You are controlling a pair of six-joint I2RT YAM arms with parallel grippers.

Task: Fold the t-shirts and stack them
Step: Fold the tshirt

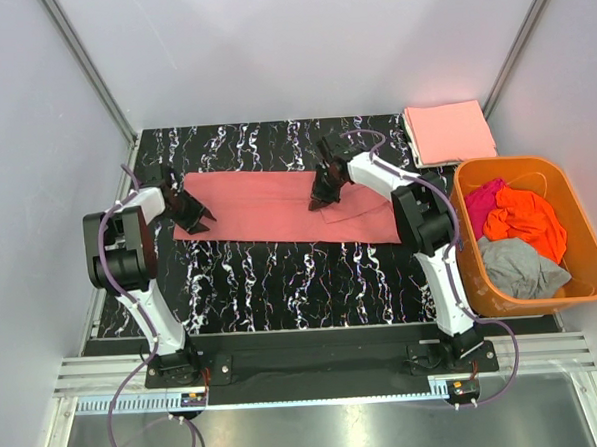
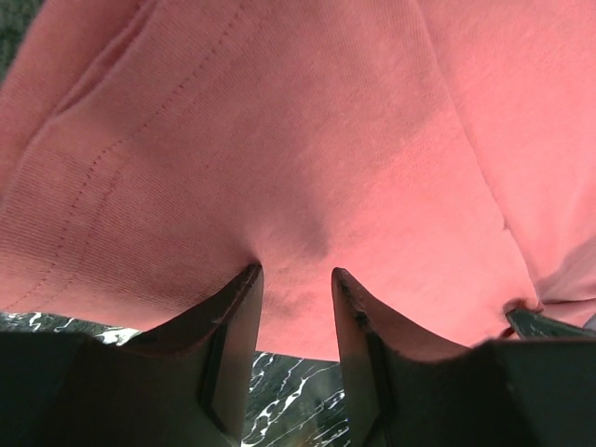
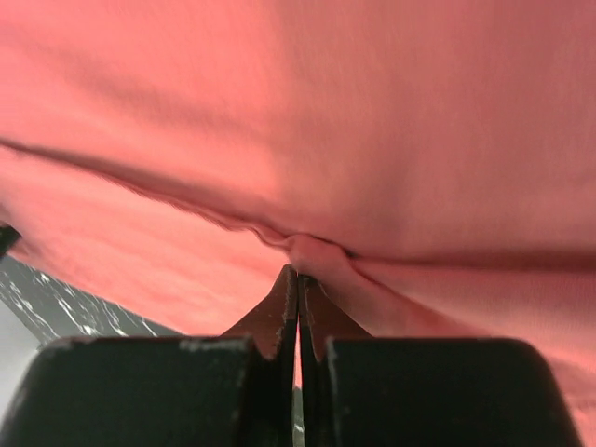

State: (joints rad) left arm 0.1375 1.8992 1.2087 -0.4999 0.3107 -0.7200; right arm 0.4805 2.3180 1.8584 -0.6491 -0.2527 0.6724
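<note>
A salmon-pink t-shirt (image 1: 278, 210) lies spread as a long strip across the black marbled table (image 1: 282, 284). My left gripper (image 1: 194, 218) is at the shirt's left end. In the left wrist view it (image 2: 296, 272) is open, its fingertips (image 2: 250, 279) over the cloth, just inside its edge (image 2: 279, 140). My right gripper (image 1: 323, 196) is over the shirt's middle-right part. In the right wrist view it (image 3: 298, 270) is shut, pinching a small fold of the salmon-pink cloth (image 3: 321, 251). A folded paler peach-pink t-shirt (image 1: 449, 132) lies at the back right corner.
A rigid orange basket (image 1: 589, 228) stands at the right edge of the table, holding a magenta shirt (image 1: 482, 199), a bright orange shirt (image 1: 527, 222) and a grey shirt (image 1: 519, 265). Grey walls close in the back and both sides.
</note>
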